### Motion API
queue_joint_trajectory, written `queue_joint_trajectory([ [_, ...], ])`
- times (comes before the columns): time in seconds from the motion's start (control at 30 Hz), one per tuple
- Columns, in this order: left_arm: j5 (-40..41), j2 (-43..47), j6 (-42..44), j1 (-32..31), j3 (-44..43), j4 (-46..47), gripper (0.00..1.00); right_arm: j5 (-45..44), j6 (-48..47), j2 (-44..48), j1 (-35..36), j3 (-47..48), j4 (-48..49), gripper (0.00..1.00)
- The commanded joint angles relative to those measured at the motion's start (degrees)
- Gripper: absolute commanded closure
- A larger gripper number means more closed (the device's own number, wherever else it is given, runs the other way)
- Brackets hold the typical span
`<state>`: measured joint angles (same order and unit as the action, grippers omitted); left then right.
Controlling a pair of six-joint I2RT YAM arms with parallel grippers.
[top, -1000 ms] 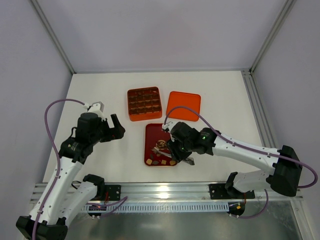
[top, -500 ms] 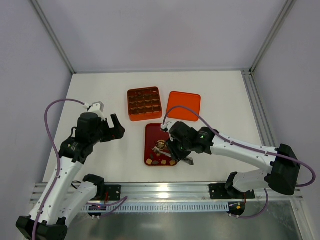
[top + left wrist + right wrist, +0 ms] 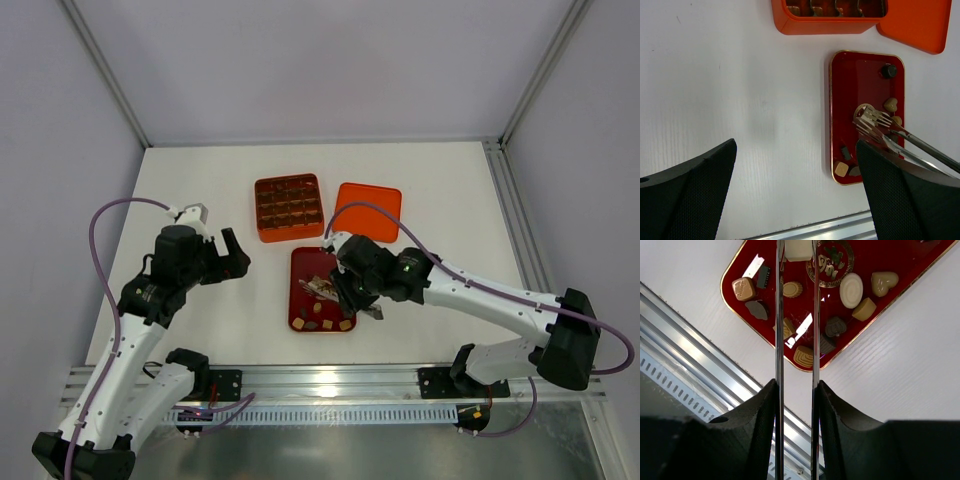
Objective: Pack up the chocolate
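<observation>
While my left fingers (image 3: 685, 200) hang wide open and empty over the desk (image 3: 715, 75), my right fingers (image 3: 740, 440) pinch metal tongs (image 3: 779, 340) around a cream-white chocolate (image 3: 799, 249) over the red tray (image 3: 880, 255).

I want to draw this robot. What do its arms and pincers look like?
The left arm and right arm are white tubes with black joints, each trailing a purple cable. The left pincer and right pincer have black textured fingers. A green light dots the right arm.

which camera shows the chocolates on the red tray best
Right wrist: the chocolates lie in the upper half of the frame, shapes clear. Left wrist shows a few, small, partly under the tongs. Top view: only specks beside the right arm.
</observation>
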<state>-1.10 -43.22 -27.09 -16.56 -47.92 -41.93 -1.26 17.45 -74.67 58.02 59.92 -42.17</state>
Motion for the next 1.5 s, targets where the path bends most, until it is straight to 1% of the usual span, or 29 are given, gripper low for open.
queue_joint_trajectory([
  [0.0,0.58,0.59,-0.68,-0.32,-0.07,1.06,0.00,-2.08,0.21,-0.65,0.16,3.97,0.87,0.61],
  [0.3,0.58,0.77,-0.59,-0.32,-0.07,1.06,0.00,-2.26,-1.63,-3.80,-2.47,10.73,1.04,0.61],
  [0.5,0.58,0.77,-0.68,-0.41,-0.07,1.06,0.00,-1.21,-4.09,-9.43,-7.91,19.96,2.18,0.62],
  [0.53,0.58,0.68,-0.59,-0.32,-0.07,1.15,0.00,-0.77,-4.27,-11.70,-9.40,22.67,2.53,0.61],
  [0.67,0.66,0.68,-0.59,-0.41,-0.07,1.15,0.00,-0.33,-4.53,-18.12,-11.69,30.59,3.41,0.61],
  [0.83,0.66,0.86,-0.51,-0.41,-0.07,1.15,0.00,-0.85,-4.62,-26.74,-12.84,41.83,4.03,0.61],
  [1.0,0.58,0.77,-0.51,-0.41,-0.07,1.24,0.00,-0.77,-4.18,-35.79,-13.02,50.54,4.55,0.61],
  [1.1,0.58,0.77,-0.42,-0.41,-0.07,1.24,0.00,-0.50,-3.48,-39.66,-12.93,53.10,5.17,0.61],
  [1.23,0.49,0.95,-0.42,-0.32,0.02,1.24,0.00,-0.76,-2.86,-42.12,-13.02,53.28,7.10,0.61],
  [1.47,0.40,0.95,-0.51,-0.41,0.02,1.24,0.00,-1.55,-2.78,-44.24,-13.02,53.11,9.48,0.61],
])
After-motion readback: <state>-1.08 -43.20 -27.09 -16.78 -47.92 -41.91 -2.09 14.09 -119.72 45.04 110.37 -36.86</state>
